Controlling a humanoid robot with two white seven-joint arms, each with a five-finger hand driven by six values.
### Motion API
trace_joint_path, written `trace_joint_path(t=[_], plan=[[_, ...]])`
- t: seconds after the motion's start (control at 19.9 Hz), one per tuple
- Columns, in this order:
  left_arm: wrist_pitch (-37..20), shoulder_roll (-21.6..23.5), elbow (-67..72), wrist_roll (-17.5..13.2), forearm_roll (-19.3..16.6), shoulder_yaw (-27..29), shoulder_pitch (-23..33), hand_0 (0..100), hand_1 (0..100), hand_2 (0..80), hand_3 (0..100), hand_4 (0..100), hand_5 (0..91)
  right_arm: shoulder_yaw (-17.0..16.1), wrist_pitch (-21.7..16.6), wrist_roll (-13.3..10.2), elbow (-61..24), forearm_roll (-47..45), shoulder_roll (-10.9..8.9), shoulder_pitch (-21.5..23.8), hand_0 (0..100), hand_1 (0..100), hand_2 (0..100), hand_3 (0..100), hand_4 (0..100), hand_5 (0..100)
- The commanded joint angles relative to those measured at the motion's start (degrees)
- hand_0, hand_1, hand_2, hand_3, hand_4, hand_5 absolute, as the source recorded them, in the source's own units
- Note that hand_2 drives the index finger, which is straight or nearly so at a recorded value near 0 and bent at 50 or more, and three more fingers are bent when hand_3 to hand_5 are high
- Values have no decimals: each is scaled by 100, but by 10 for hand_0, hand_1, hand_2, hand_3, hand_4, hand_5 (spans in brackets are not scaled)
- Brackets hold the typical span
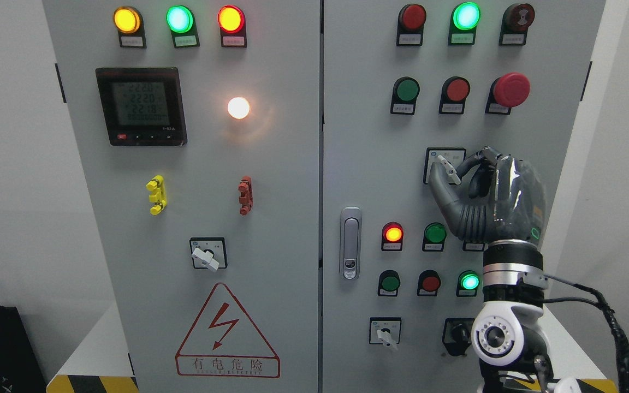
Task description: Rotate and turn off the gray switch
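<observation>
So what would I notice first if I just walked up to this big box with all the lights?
Probably the robot's dark right hand, raised at the right door with its fingers around a small gray switch. Then the glowing lights: yellow, green and red along the top left, plus a bright white lamp beside the meter screen. Low on the left door sits a red lightning warning triangle.

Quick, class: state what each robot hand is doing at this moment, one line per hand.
Left hand: not in view.
Right hand: fingers curled at the gray switch on the right door; thumb and fingertips appear to pinch its handle.
</observation>
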Motion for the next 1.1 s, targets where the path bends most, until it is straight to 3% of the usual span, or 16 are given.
trace_joint_path(t=[0.0, 1.05], plan=[[-5, -4, -141, -5, 114, 44, -53, 120, 389, 0, 0, 0, 0, 0, 0, -3, 0, -5, 0, -3, 480, 439, 675, 972, 958, 1000], [-5, -4, -141, -5, 114, 44, -53, 120, 389, 0, 0, 0, 0, 0, 0, -3, 0, -5, 0, -21, 540, 426, 699, 992, 969, 1000]])
